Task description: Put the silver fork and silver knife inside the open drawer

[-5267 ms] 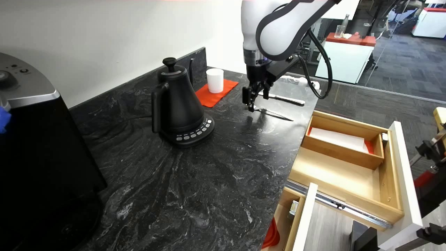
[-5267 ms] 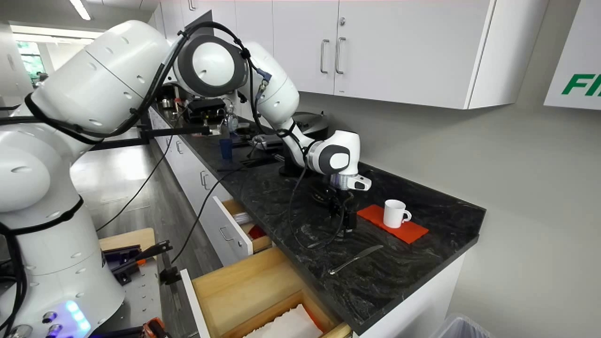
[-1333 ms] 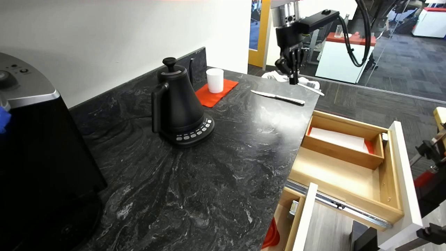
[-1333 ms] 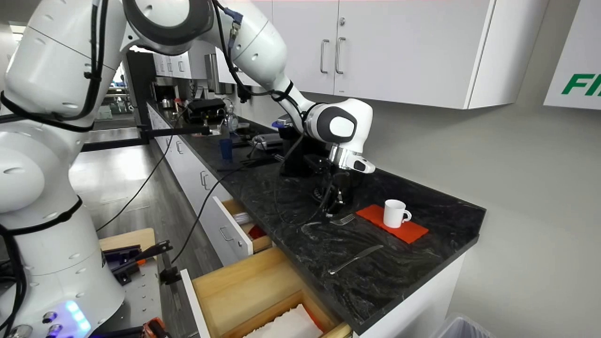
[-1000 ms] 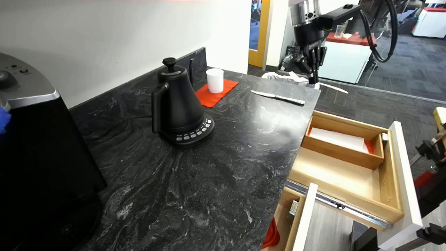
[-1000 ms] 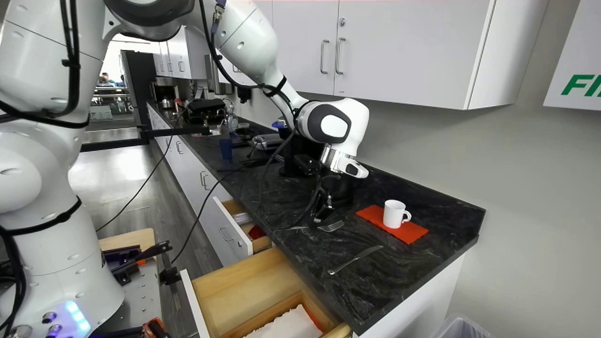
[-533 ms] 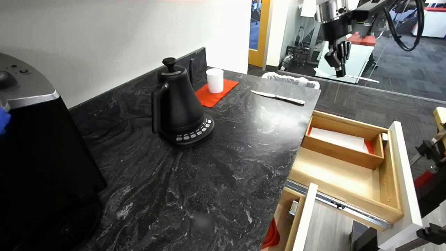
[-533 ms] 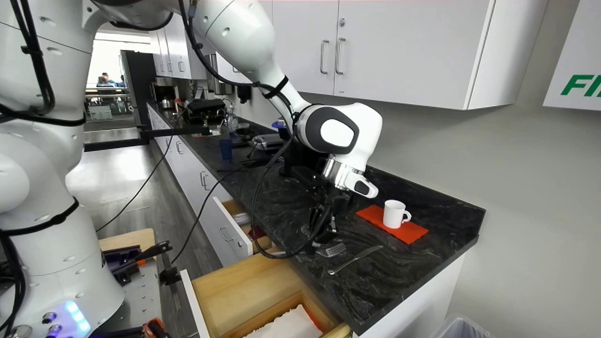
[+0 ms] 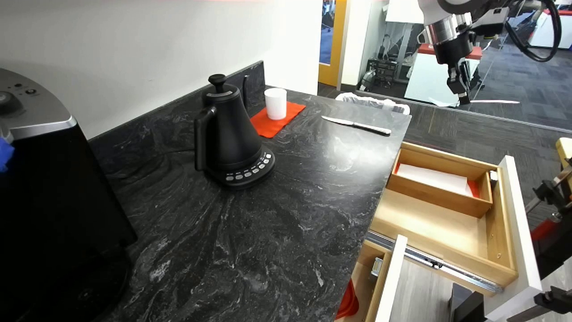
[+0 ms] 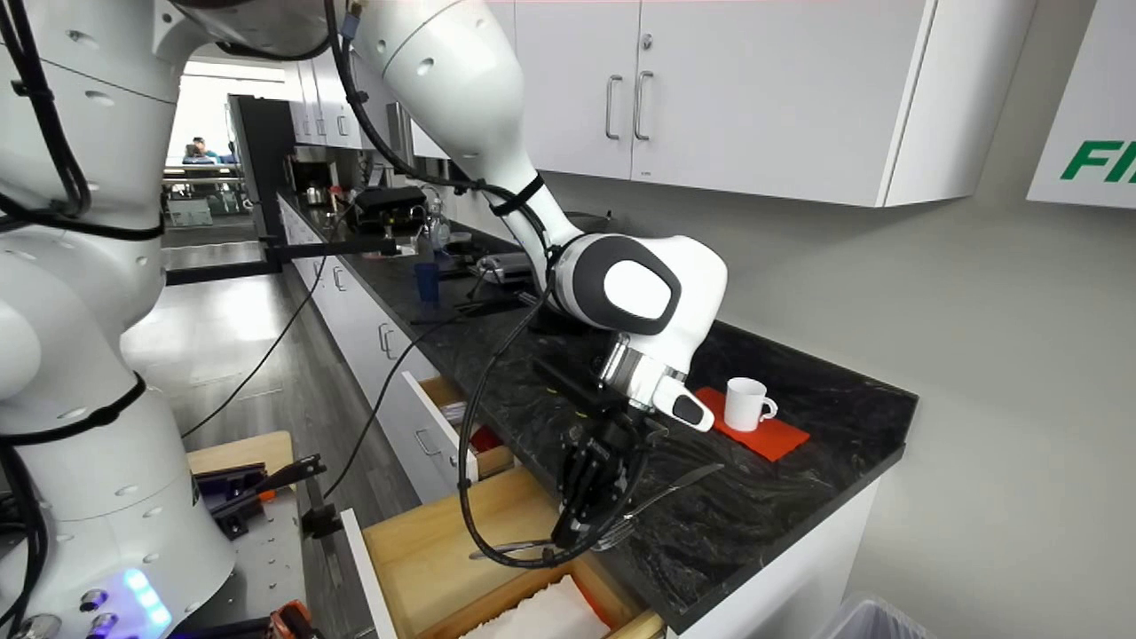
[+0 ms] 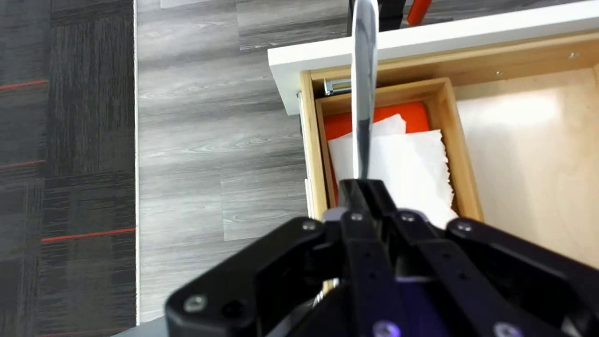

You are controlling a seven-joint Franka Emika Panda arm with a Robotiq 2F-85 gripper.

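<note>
Nearer the open drawer (image 9: 435,219) than before, the claw (image 11: 361,185) grips the silver fork (image 11: 364,89).

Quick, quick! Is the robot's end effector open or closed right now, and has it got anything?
End effector: closed, holding the silver fork.

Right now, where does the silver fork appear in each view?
In an exterior view: silver fork, upper right.
In an exterior view: silver fork, lower centre, seen against the open drawer.
Wrist view: silver fork, top centre, handle extending up from the gripper.
Shared landmark: white sheet in the open drawer.
</note>
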